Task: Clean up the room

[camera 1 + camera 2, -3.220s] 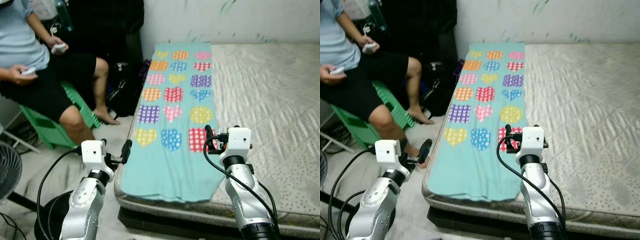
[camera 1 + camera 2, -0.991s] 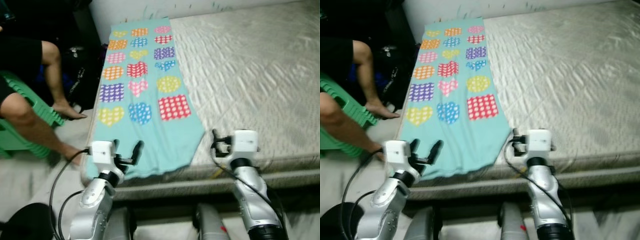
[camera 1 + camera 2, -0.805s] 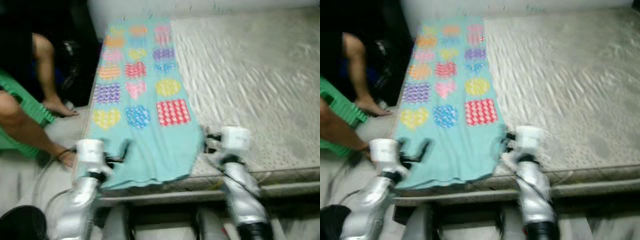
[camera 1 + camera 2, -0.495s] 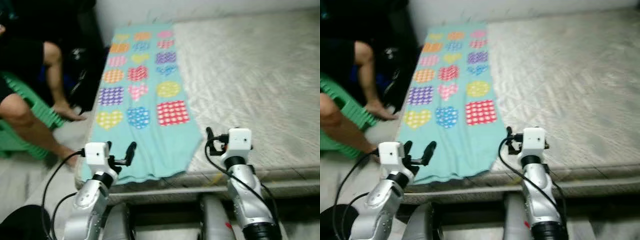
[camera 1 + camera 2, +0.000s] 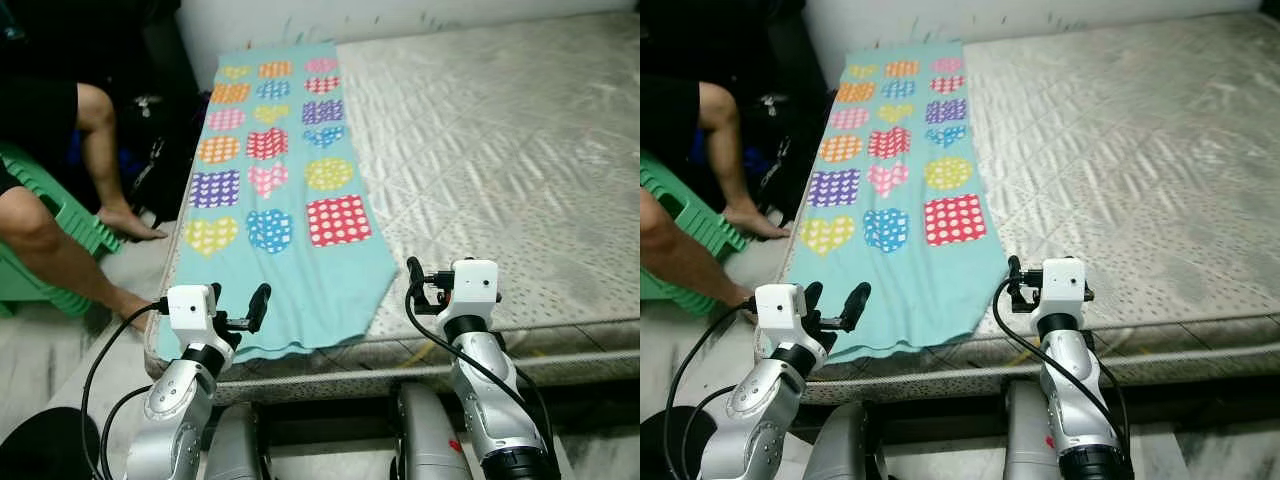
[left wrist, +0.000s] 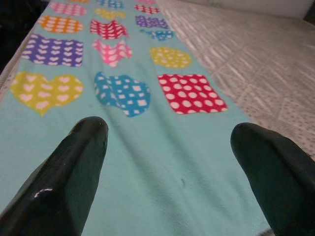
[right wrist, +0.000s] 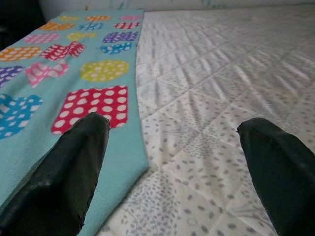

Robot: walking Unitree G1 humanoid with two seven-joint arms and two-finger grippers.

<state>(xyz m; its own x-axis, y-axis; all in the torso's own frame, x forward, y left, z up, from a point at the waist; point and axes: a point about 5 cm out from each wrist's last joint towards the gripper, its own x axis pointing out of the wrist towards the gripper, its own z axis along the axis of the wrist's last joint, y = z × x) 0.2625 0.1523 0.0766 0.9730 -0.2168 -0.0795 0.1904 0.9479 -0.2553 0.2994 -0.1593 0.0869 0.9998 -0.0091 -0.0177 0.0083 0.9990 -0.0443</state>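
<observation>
Teal fleece blanket printed with dotted hearts and squares in many colours, spread flat along the left side of a bare quilted grey mattress, its near edge hanging slightly over the mattress's front edge. Left gripper poised just above the blanket's near left corner, black fingers spread wide apart and holding nothing, blanket cloth visible between them in the left wrist view. Right gripper raised over the mattress just beside the blanket's near right corner, fingers likewise parted and empty, straddling the blanket's right edge and the bare quilting. Left of the mattress, a seated person's bare legs beside a green plastic stool, feet on the pale floor, with dark bags between the legs and the mattress.
</observation>
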